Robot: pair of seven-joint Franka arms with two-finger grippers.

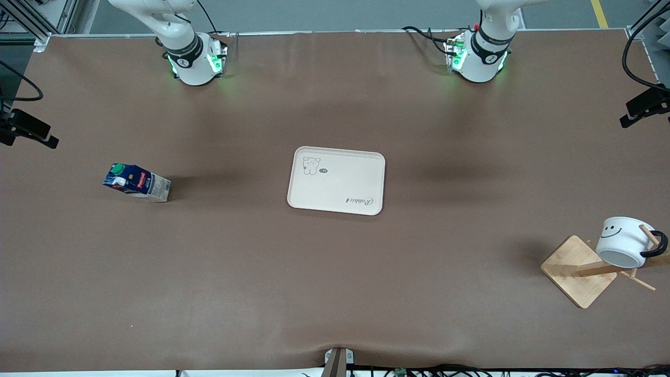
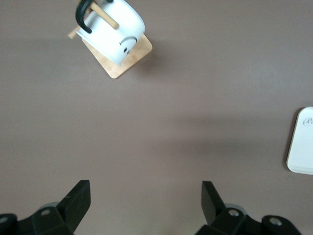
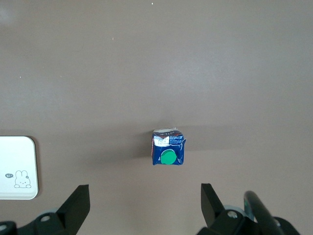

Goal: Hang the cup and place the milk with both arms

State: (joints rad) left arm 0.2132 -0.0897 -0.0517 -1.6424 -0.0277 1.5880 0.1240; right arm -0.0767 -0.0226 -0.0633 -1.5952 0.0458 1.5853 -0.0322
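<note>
The white cup (image 1: 624, 241) with a smiley face hangs by its black handle on a peg of a wooden rack (image 1: 576, 272) at the left arm's end of the table, near the front camera. It also shows in the left wrist view (image 2: 117, 29). The blue milk (image 1: 137, 182) with a green cap stands on the table at the right arm's end, and it shows in the right wrist view (image 3: 167, 148). My left gripper (image 2: 145, 196) is open and empty, high over bare table between rack and tray. My right gripper (image 3: 145, 198) is open and empty, high over bare table beside the milk.
A cream tray (image 1: 336, 180) with a rabbit drawing lies in the middle of the table, with nothing on it. My black grippers are high over the table's ends (image 1: 29, 128) (image 1: 646, 104). Both arm bases (image 1: 193, 60) (image 1: 479, 57) stand farthest from the front camera.
</note>
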